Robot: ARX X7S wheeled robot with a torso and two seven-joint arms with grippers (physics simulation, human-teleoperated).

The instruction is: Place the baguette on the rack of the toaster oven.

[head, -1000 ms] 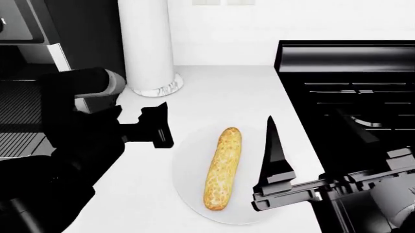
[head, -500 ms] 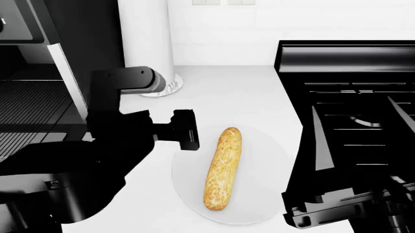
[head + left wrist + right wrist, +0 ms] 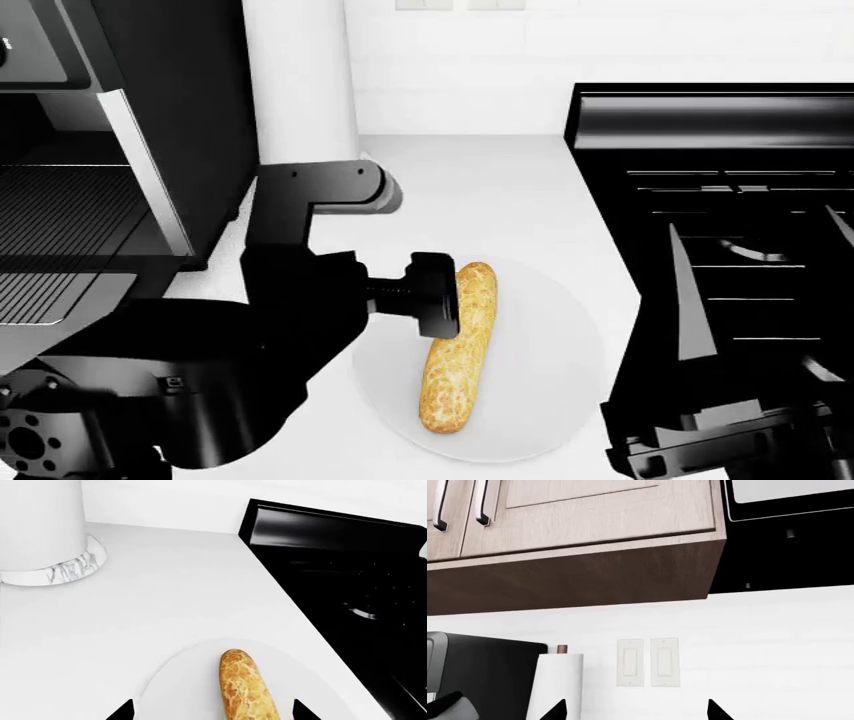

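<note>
The baguette [image 3: 458, 350] lies on a white plate [image 3: 547, 400] on the table [image 3: 167, 605], ahead of and below the left end effector [image 3: 212, 711], whose fingers have not reached it yet, spread and holding nothing. It looks light, stiff and crusty; a mid-length grip seems best.

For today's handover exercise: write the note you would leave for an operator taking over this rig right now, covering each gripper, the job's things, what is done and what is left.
Left gripper: open, fingertips still above and short of the baguette, not closed on it.
Right gripper: open, empty, raised and pointing at the wall, over the stove.
Baguette: flat on the plate.
Toaster oven: door down, rack bare.
Done: nothing yet, left approach still under way.
Left: grasp, lift, carry to the rack, release.
</note>
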